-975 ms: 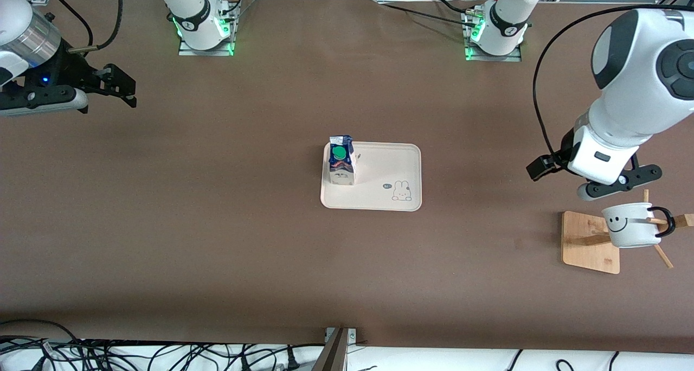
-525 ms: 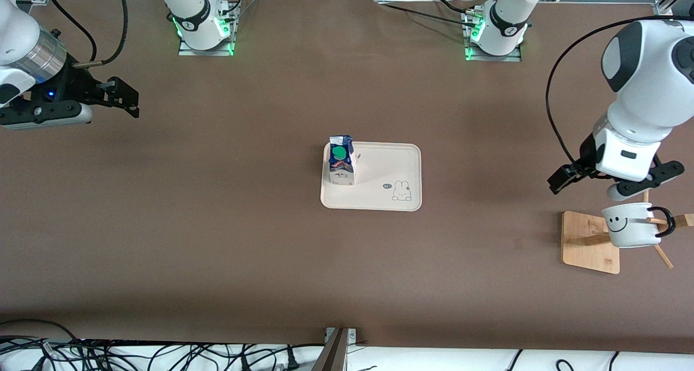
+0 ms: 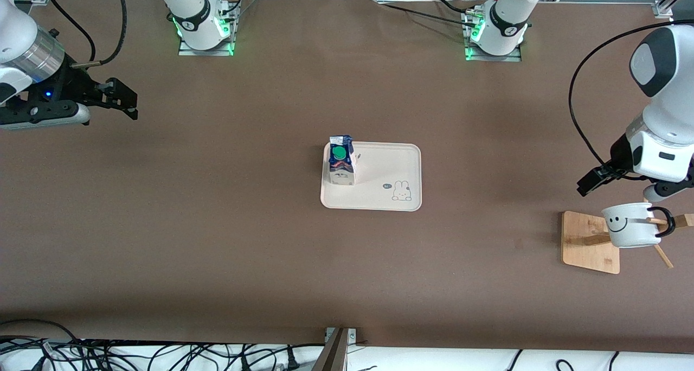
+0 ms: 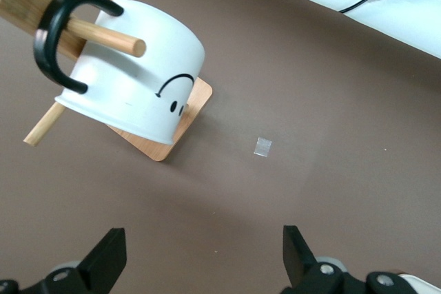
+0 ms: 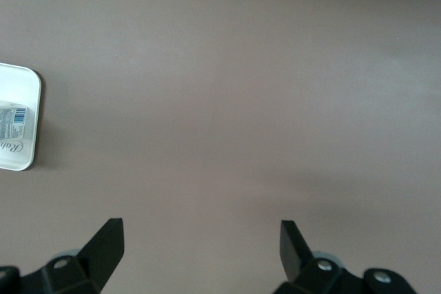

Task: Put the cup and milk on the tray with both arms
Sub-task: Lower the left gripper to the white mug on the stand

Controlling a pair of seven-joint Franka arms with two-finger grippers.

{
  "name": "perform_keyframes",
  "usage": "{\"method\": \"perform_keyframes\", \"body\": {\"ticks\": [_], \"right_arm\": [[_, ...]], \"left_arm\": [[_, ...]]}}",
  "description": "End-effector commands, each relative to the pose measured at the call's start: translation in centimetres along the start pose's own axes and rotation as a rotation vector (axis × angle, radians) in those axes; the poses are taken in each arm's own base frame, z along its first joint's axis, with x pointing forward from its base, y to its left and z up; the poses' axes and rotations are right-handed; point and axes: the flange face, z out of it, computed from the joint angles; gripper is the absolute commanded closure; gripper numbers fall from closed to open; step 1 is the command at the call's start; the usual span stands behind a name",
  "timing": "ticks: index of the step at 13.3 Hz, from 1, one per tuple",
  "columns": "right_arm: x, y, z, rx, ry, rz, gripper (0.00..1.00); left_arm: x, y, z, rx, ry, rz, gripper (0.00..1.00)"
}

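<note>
Left gripper (image 4: 200, 256) spread, empty, above cup (image 4: 131, 77) hanging on wooden rack (image 3: 591, 242)

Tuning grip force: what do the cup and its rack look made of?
Cup: likely glazed ceramic or enamel, going by the smooth white glossy wall and black loop handle; can't tell which. Rack: bare light wood, with visible grain on the pegs and base, matte.

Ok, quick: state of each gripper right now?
Left gripper: open, empty, over the table beside the cup.
Right gripper: open, empty, waiting.
</note>
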Motion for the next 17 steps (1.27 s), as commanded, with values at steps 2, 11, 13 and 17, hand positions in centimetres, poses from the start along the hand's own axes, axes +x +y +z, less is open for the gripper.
{"method": "perform_keyframes", "body": {"ticks": [2,11,13,17], "right_arm": [[0.3,0.2,-0.4,-0.017,0.008,-0.009,0.00],[0.5,0.2,-0.1,-0.014,0.005,-0.006,0.00],[0.5,0.1,-0.1,-0.014,0.005,-0.008,0.00],[0.5,0.2,-0.1,-0.013,0.005,-0.006,0.00]], "left_arm": [[0.1,-1.5,0.8,-0.076,0.014,0.028,0.00],[0.4,-2.9,0.9,-0.123,0.007,-0.019,0.00],[-0.1,-3.6,1.0,-0.131,0.053,-0.026,0.00],[-0.1,-6.0,2.3,-0.140,0.130,0.026,0.00]]}}
